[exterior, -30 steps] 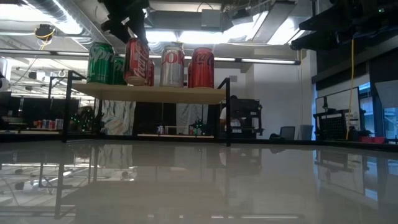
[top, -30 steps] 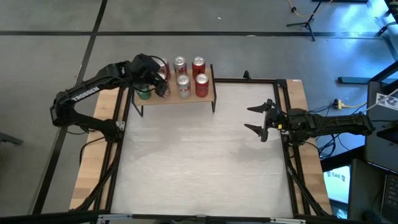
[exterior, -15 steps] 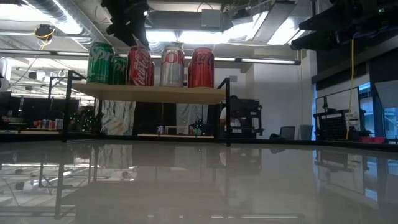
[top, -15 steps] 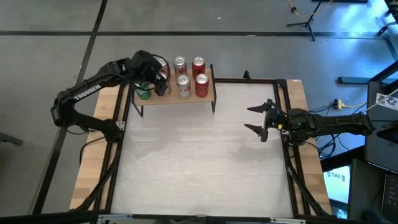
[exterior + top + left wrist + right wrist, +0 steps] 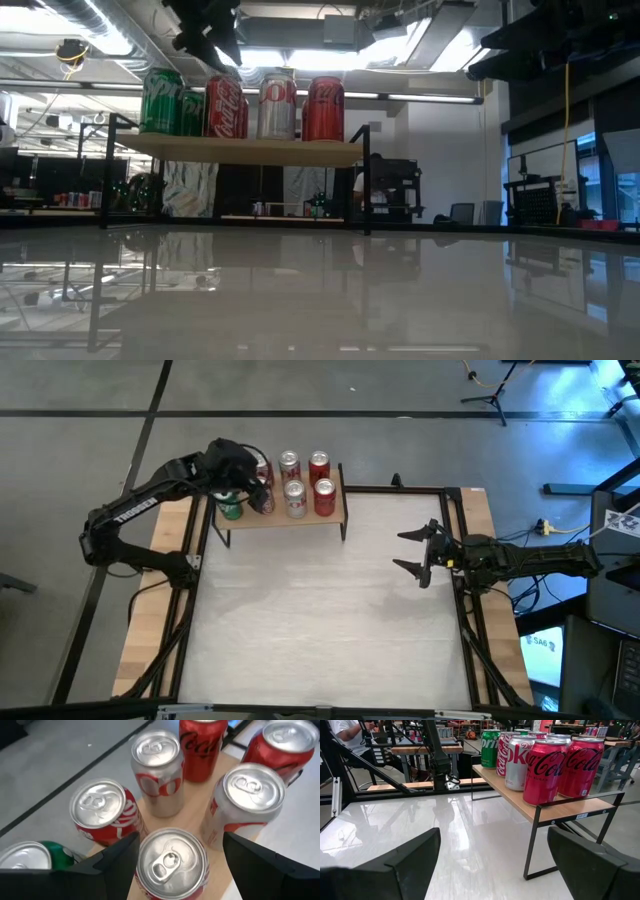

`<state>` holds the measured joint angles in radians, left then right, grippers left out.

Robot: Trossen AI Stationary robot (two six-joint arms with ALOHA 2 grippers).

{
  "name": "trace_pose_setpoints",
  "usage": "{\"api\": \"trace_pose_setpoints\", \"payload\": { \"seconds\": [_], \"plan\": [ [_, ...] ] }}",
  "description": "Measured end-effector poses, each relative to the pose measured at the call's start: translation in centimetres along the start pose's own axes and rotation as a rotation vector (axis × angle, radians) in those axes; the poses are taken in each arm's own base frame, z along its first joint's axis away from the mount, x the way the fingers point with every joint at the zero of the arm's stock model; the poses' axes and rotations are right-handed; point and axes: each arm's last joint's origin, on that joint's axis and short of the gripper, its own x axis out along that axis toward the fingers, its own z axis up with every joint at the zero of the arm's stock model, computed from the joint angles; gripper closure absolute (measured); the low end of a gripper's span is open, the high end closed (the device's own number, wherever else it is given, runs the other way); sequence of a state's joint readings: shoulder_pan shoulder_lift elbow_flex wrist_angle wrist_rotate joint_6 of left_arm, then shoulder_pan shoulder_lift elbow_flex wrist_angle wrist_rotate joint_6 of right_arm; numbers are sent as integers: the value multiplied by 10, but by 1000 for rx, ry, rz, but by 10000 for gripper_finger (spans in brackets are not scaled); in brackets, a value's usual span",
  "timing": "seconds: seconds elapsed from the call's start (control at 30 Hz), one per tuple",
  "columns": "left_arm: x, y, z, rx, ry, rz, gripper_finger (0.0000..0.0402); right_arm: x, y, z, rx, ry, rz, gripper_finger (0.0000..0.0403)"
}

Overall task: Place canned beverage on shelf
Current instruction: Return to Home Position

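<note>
The shelf [image 5: 336, 512] stands at the table's far left and bears several cans. A red cola can [image 5: 170, 865] stands upright on its base in the shelf's near row, between a green can [image 5: 231, 510] and a silver can [image 5: 296, 502]. My left gripper [image 5: 181, 840] is open just above this red can, one finger on either side of its top, clear of it. In the low view my left gripper [image 5: 212, 48] hangs above the can tops. My right gripper [image 5: 420, 556] is open and empty over the table's right part.
The other cans stand close around the red one: the back row [image 5: 290, 462] and a red can [image 5: 324, 496] at the near right. The shelf's black legs [image 5: 532, 845] stand on the white tabletop [image 5: 320, 620].
My left gripper has set the tilted red can down upright on the shelf next to the green can. It has let go and risen a little above the can tops.
</note>
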<state>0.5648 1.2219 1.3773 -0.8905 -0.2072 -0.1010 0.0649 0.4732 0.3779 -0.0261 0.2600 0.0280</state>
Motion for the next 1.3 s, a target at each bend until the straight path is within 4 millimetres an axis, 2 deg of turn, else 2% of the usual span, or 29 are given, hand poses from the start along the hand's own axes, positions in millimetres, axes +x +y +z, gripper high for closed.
{"api": "trace_pose_setpoints", "payload": {
  "seconds": [0.1, 0.27, 0.5, 0.6, 0.7, 0.83, 1.07, 1.13, 1.3],
  "plan": [
    [-7, 1, 1, -7, -34, -4, 127, 0, 0, 0, 0, 2, 2, 40],
    [-33, 6, -1, -23, -118, -14, 133, 0, 0, 0, 0, 1, 10, 40],
    [-86, 8, -16, 28, -265, -95, 189, 0, 1, 2, -9, -20, 17, 45],
    [-108, 7, -28, 79, -310, -158, 228, -2, 1, 4, -24, -41, 46, 72],
    [-117, 7, -48, 107, -339, -211, 269, -6, 0, 7, -18, -66, 51, 123],
    [-110, 7, -79, 107, -412, -244, 322, -14, -2, 10, -12, -110, 51, 215],
    [-81, 7, -129, 161, -581, -299, 394, -34, -7, 12, -24, -165, 61, 379],
    [-70, 5, -142, 183, -594, -317, 398, -38, -8, 10, -22, -156, 62, 394],
    [-43, -1, -170, 195, -637, -386, 399, -44, -10, 8, 6, -154, 64, 383]
  ]
}}
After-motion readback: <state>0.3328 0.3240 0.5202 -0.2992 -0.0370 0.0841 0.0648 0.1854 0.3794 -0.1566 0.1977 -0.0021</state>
